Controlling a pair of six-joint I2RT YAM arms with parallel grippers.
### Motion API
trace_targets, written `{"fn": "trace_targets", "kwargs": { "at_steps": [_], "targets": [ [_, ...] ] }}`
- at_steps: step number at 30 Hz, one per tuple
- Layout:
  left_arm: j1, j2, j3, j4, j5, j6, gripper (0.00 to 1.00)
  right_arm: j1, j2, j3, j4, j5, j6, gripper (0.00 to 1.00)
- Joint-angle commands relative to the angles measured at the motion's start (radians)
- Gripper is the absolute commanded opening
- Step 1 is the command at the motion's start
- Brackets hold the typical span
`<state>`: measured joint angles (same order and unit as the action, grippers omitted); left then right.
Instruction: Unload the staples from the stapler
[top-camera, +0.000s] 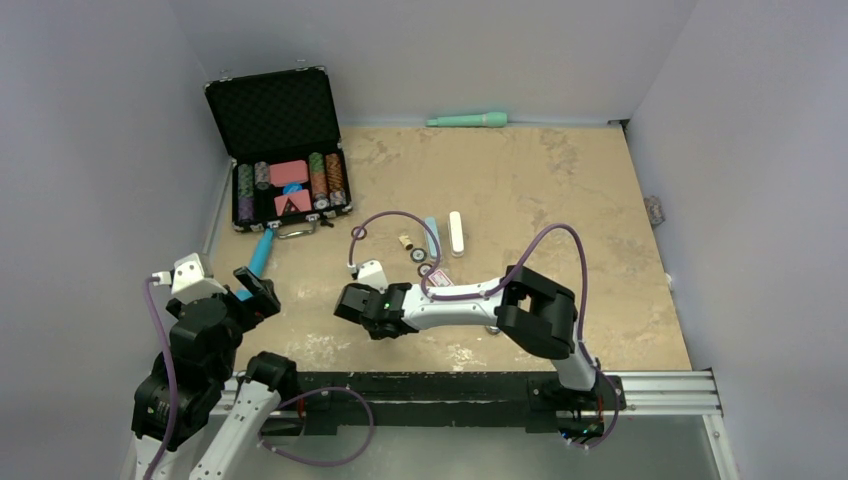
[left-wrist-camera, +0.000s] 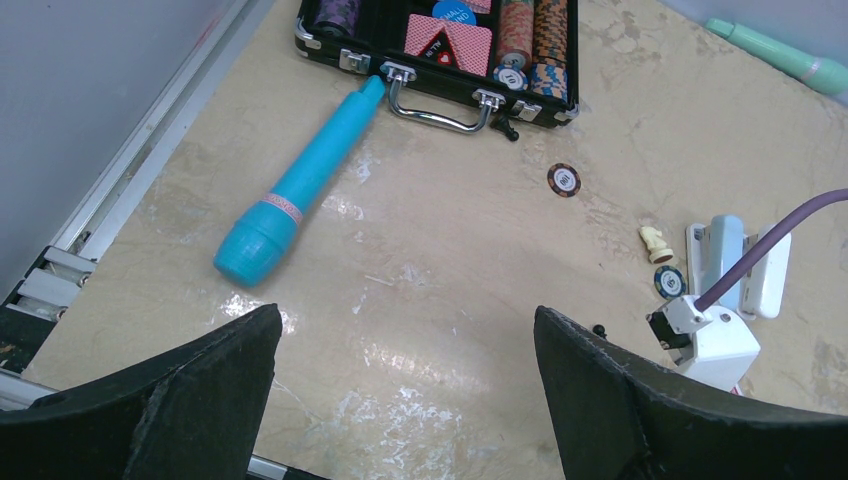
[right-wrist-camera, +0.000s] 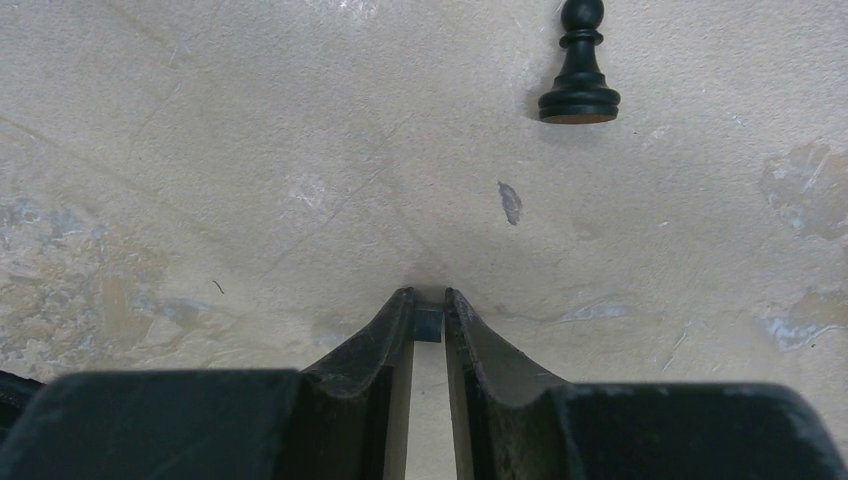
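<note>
The stapler lies open in mid-table as a blue part beside a white part. It also shows in the left wrist view. My right gripper points down at the table in front of it. In the right wrist view, the right gripper is shut on a small grey-blue strip of staples, with the tips at the table surface. My left gripper hangs open and empty at the near left, and it also shows in the left wrist view.
A blue cylinder lies near an open black poker case at the back left. A green cylinder lies by the far wall. Poker chips and a white chess piece lie by the stapler. A black pawn lies ahead of the right gripper.
</note>
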<state>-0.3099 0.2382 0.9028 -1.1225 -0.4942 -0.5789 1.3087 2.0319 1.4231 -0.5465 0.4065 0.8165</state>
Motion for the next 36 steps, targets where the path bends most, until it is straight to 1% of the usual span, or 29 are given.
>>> {"fn": "trace_targets", "kwargs": {
  "at_steps": [1, 14, 23, 30, 36],
  "targets": [
    [0.003, -0.002, -0.002, 0.031, -0.004, 0.027, 1.0, 0.004, 0.006, 0.035, -0.004, 0.028, -0.002, 0.2],
    [0.003, 0.0, -0.002, 0.033, -0.004, 0.028, 1.0, 0.004, -0.032, 0.047, -0.025, 0.043, -0.002, 0.17],
    [0.003, 0.003, -0.004, 0.034, -0.002, 0.03, 1.0, 0.004, -0.102, 0.028, -0.042, 0.054, 0.008, 0.16],
    [0.003, 0.005, -0.004, 0.035, 0.001, 0.03, 1.0, -0.003, -0.153, -0.024, -0.066, 0.086, 0.021, 0.17],
    [0.003, 0.009, -0.003, 0.035, 0.0, 0.03, 1.0, -0.052, -0.233, -0.112, -0.054, 0.091, 0.032, 0.17]
  ]
}}
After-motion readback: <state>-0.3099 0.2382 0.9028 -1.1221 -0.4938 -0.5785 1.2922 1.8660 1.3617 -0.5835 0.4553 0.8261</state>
